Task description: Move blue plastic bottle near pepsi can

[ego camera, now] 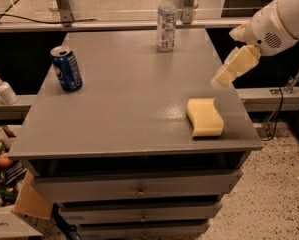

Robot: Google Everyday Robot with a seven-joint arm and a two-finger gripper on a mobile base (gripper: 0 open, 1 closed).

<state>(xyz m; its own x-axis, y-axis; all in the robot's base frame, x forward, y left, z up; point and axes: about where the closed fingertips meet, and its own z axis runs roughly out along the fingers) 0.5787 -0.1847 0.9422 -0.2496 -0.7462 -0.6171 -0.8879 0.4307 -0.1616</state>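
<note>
Blue plastic bottle (166, 21) stands beyond and left of the gripper (225, 75), which hangs at the counter (129, 109) edge; the two are well apart. A glancing reach could topple it

Dim, warm indoor light from overhead. Soft glare patch on grey flat tabletop (129, 114) just left of yellow foam sponge (205, 117). Drawer recess (134, 165) under tabletop in deep shadow. Cream gripper (220, 78) well lit, over tabletop's right edge.
</note>
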